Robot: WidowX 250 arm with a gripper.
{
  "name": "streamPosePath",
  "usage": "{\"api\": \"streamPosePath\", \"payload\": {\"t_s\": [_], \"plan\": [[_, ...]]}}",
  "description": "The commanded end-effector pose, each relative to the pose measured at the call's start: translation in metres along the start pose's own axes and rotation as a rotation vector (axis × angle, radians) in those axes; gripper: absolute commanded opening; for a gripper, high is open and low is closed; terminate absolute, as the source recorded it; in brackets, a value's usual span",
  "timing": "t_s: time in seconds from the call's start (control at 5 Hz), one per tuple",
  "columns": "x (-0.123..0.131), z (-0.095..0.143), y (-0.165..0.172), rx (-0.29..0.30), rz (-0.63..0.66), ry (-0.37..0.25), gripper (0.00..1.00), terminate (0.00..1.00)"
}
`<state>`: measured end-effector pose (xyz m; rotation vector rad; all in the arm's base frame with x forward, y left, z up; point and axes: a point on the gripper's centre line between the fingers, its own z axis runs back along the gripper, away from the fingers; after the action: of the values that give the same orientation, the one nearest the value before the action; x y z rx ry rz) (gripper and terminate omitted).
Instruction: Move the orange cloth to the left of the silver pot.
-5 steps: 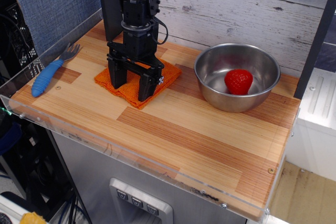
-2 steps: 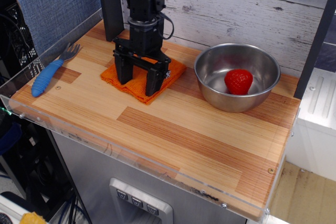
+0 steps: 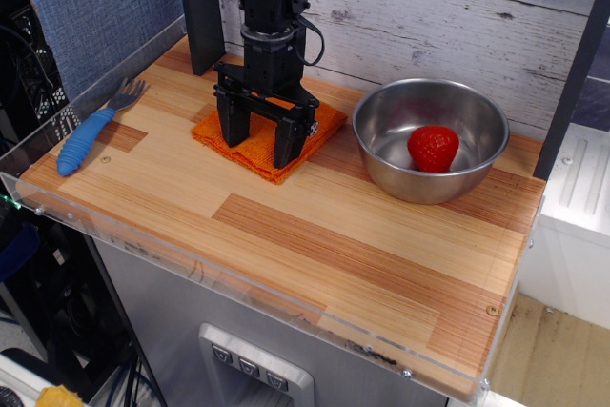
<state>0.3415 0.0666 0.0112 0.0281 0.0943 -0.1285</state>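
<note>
Backdrop: whitewashed plank wall behind a striped wooden tabletop (image 3: 315,235) with a clear acrylic lip along its left and front edges.
Gripper: gripper (image 3: 262,148) points straight down with its fingers spread wide, tips planted on the orange cloth (image 3: 270,131); nothing is pinched between them.
Cloth position: flat on the wood, just left of the silver pot (image 3: 431,139), its right corner close to the pot wall but apart from it.
Pot contents: a red strawberry (image 3: 433,148) sits inside.
Risk: pushing further right could bunch the cloth against the pot or nudge the pot itself.
Risk: lifting off might snag the fabric on a fingertip.
Open room: broad bare wood toward the front; blue-handled fork (image 3: 95,124) lies well apart at far left.
</note>
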Motion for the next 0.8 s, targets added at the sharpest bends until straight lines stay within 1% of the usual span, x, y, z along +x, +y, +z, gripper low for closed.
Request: {"api": "streamPosePath", "payload": {"t_s": [0.0,0.2,0.6], "plan": [[-0.001,0.044,0.011,0.002,0.04,-0.129,1.0,0.0],[-0.007,0.063,0.018,-0.008,0.061,-0.182,1.0,0.0],[-0.021,0.094,0.028,-0.01,0.092,-0.25,1.0,0.0]]}}
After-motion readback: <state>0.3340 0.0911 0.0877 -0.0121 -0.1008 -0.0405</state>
